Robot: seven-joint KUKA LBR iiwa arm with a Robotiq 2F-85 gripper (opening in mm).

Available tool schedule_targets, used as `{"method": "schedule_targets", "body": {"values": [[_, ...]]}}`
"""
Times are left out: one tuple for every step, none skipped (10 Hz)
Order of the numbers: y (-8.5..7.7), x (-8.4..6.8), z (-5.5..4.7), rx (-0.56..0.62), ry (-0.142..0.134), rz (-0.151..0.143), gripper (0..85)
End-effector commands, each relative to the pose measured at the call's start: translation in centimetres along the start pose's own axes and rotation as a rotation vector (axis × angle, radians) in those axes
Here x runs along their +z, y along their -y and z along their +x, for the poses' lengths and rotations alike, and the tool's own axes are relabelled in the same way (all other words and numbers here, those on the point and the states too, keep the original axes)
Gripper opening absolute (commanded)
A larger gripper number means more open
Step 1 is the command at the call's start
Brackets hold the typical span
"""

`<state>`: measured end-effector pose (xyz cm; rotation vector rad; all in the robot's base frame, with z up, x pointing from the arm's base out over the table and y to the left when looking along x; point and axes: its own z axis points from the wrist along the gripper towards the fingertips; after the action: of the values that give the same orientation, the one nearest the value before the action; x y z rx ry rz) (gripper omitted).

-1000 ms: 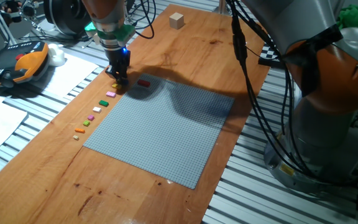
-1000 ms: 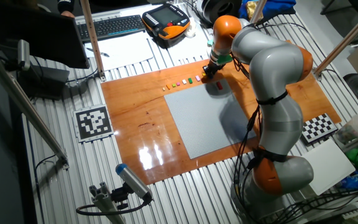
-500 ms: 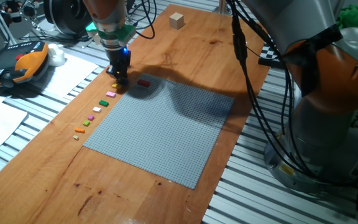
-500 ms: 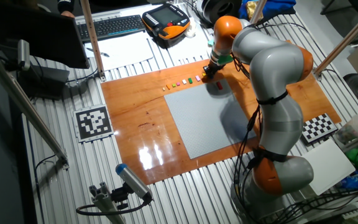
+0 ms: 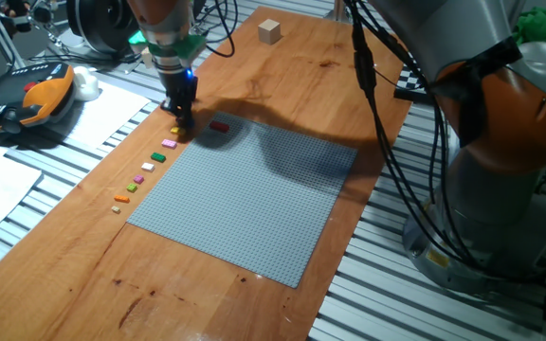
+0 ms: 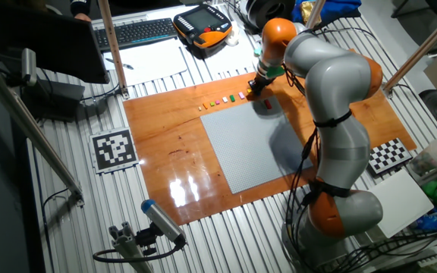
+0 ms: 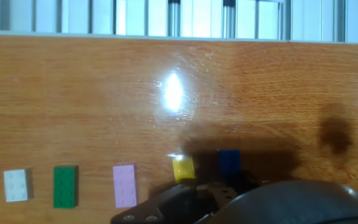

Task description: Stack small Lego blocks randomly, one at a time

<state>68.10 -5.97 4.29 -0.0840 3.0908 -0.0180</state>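
Barely any change over the last second: gripper (image 5: 180,121) still low at the far end of the brick row on the tabletop (image 5: 292,71), beside the baseplate (image 5: 245,199). Blue brick (image 7: 229,163) right by the jaws, yellow brick (image 7: 183,168) just ahead of them; spacing of the jaws, and whether they hold the blue, impossible to tell. Red brick (image 5: 219,125) alone on the baseplate. Probably mid-pick, nothing lifted yet.

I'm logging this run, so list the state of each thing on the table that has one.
pincer: low over the row's end, open or shut unclear
blue brick: flat on the wood, in the pincer's shadow, gripped or not unclear
yellow brick: flat, beside the blue
pink brick: flat, loose
green brick: flat, loose
white brick: flat, loose
red brick: alone on the baseplate
wooden cube: apart, upright
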Motion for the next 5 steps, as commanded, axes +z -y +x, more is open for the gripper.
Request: {"method": "schedule_targets", "body": {"values": [[0.0,-0.9,0.0,-0.009,-0.002,0.000,0.0],[0.4,-2.2,0.6,-0.023,-0.001,-0.014,0.0],[0.6,-3.2,1.4,-0.019,0.000,-0.030,0.0],[0.4,-4.2,2.4,-0.014,0.007,-0.021,0.0],[-0.1,-5.0,3.5,-0.005,0.010,0.002,0.0]]}}
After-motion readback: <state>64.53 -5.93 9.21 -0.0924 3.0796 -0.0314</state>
